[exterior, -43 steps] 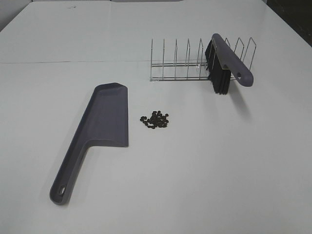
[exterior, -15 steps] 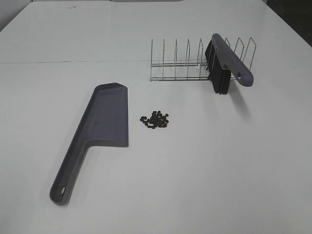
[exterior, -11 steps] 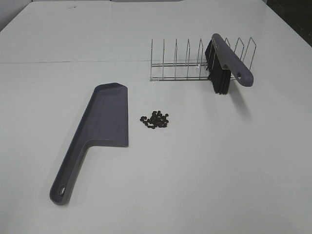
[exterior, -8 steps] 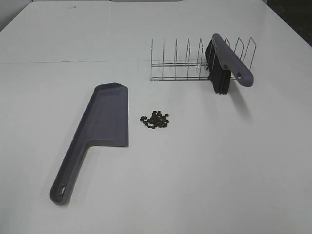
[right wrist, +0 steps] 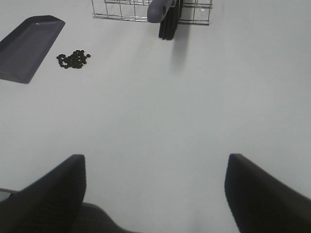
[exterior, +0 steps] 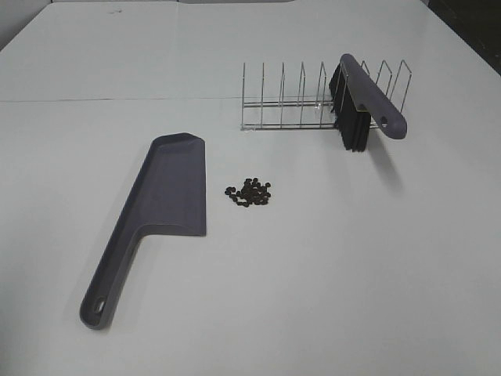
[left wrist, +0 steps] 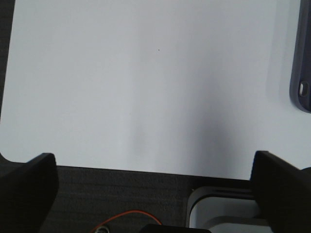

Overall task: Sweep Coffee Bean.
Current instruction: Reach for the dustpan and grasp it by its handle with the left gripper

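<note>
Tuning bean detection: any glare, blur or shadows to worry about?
Exterior high: even light, no glare; coffee beans crisp, brush throws a soft shadow. Left wrist: faint grey band across the table; left gripper dark, blurred. Right wrist: coffee beans small but distinct; right gripper crisp.

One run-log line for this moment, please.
left gripper: open, empty | right gripper: open, empty | brush: in rack | coffee beans: piled beside dustpan, unswept

Black, blunt fingers — thin red cable.
</note>
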`<state>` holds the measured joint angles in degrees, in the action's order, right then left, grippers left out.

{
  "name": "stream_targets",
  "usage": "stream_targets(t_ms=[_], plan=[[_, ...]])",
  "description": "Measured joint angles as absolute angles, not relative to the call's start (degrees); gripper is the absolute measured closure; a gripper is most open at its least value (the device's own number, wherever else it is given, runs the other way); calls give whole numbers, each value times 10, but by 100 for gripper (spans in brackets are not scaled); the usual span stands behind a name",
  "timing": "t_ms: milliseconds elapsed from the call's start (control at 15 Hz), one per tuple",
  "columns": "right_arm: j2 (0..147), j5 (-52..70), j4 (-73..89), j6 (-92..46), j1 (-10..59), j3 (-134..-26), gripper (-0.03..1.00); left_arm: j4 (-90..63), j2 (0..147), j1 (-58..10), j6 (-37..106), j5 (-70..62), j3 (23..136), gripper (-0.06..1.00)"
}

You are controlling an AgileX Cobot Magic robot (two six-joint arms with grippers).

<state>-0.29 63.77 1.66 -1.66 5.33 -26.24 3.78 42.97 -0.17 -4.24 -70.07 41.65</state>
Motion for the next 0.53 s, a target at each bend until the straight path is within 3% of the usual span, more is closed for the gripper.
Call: stream_targets(t_ms=[67, 133, 533], plan=[[-3, 638, 17, -17, 53, -262, 31, 42, 472, -24, -67, -700, 426, -5], [-3, 638, 17, -17, 53, -262, 31, 60, 570, -101, -134, -672, 436, -5], [-3, 638, 17, -17, 53, -262, 31, 68, 872, -242, -234, -513, 532, -5]])
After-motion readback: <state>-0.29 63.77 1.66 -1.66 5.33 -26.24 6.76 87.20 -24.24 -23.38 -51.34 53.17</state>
